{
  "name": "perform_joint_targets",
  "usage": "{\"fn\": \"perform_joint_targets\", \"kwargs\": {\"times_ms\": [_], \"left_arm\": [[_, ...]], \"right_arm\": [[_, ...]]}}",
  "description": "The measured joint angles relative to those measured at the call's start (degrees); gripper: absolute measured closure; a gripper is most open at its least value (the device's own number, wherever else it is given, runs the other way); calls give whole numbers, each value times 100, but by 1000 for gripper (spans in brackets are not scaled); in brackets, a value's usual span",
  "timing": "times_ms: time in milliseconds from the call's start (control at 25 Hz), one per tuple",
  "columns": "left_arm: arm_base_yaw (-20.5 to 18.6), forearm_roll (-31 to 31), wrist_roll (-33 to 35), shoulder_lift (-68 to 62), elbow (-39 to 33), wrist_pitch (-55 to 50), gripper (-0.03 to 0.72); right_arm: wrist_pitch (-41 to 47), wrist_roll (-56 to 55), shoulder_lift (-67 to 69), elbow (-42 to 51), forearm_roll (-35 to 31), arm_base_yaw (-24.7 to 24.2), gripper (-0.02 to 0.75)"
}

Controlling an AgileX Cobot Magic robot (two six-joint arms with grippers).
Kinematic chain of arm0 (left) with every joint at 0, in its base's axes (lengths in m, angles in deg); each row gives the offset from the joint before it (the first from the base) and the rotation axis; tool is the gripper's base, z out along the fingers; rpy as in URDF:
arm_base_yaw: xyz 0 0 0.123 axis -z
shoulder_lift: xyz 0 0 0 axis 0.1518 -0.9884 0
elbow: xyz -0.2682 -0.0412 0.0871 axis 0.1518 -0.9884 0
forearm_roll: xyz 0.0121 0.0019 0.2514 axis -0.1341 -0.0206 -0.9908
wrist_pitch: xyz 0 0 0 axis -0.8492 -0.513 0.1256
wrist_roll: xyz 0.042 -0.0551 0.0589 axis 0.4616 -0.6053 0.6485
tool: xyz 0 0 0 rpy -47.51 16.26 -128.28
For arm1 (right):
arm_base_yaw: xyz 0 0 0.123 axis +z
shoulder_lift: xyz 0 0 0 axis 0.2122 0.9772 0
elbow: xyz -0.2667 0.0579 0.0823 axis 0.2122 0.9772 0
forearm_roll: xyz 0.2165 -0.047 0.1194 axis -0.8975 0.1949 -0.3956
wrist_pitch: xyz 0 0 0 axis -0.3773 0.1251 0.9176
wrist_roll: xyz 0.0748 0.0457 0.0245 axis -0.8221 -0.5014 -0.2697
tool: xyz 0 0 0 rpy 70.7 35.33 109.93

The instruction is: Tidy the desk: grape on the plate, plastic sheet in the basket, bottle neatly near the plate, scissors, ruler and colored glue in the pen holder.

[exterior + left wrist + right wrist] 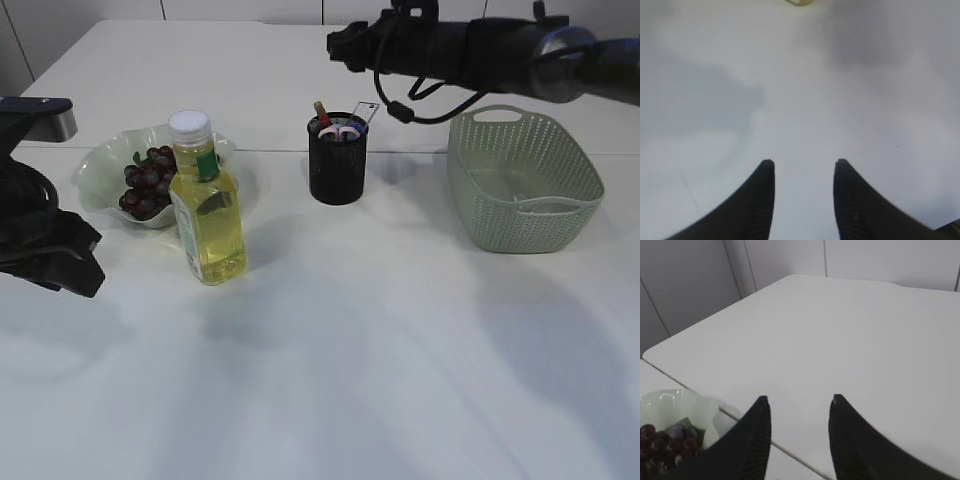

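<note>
Dark grapes (148, 185) lie on the pale green wavy plate (100, 165) at the left. The yellow bottle (207, 205) with a white cap stands upright just in front of it. The black pen holder (338, 165) holds the scissors (342, 131), a clear ruler (366, 112) and a glue stick (322, 113). My right gripper (340, 45) (799, 399) hangs above the holder, open and empty. Over bare table at the left edge, my left gripper (62, 262) (804, 162) is open and empty too. I cannot make out the plastic sheet.
A green mesh basket (525, 180) stands at the right. The right arm stretches across the back from the right. In the right wrist view the plate (670, 405) with grapes (665, 442) sits at lower left. A table seam runs behind the holder.
</note>
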Motion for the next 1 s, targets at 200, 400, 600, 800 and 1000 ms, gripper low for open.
{"fn": "perform_joint_targets", "kwargs": {"times_ms": [200, 400, 600, 800, 1000], "left_arm": [[0, 0, 0, 0, 0, -23, 399], [0, 0, 0, 0, 0, -125, 399], [-8, -9, 0, 0, 0, -137, 399], [-8, -9, 0, 0, 0, -149, 399], [-8, -9, 0, 0, 0, -125, 399]], "right_arm": [[-115, -2296, -893, 262, 2271, -22, 416], [983, -5373, -1753, 592, 5683, -22, 416], [2560, -8565, -2586, 611, 8792, -22, 416], [3900, -9877, -3278, 664, 10431, -25, 416], [4288, -10171, -4049, 1550, 10958, -25, 416]]}}
